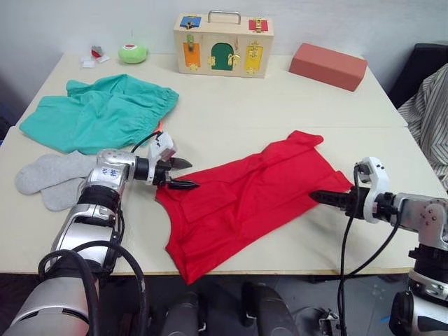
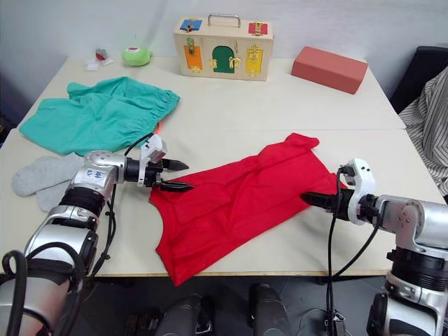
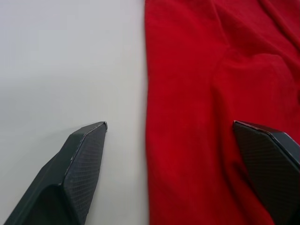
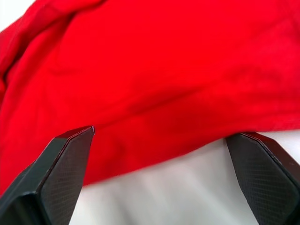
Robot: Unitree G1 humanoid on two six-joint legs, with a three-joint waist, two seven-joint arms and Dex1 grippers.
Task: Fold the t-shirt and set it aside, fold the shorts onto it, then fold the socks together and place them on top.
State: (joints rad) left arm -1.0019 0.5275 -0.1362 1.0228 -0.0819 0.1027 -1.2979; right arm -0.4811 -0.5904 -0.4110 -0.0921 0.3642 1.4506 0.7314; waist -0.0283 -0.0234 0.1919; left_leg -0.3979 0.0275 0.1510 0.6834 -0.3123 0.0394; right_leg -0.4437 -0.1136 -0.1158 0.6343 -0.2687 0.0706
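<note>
Grippers stood wide open at opposite edges of the t-shirt (image 1: 241,196), a bright red, soft cotton garment lying rumpled and slantwise near the front edge of the pale, smooth table (image 1: 280,105). The left gripper (image 1: 182,174) held nothing, one black finger over bare tabletop and the other over the cloth's straight edge; the right gripper (image 2: 311,200) also held nothing, its textured, wedge-shaped fingers spread at the shirt's border toward the table's right side. The shorts (image 1: 98,112), teal-green cloth with a gathered waistband, lay crumpled near the left edge, with the socks (image 1: 52,178), light grey knit, just in front of them by the left arm. Along the back edge stood a wooden latch box (image 1: 224,44) with coloured doors and a metal handle, a salmon-red rectangular block (image 1: 327,66) toward the back right corner and a small green round toy (image 1: 132,52) toward the back left.
</note>
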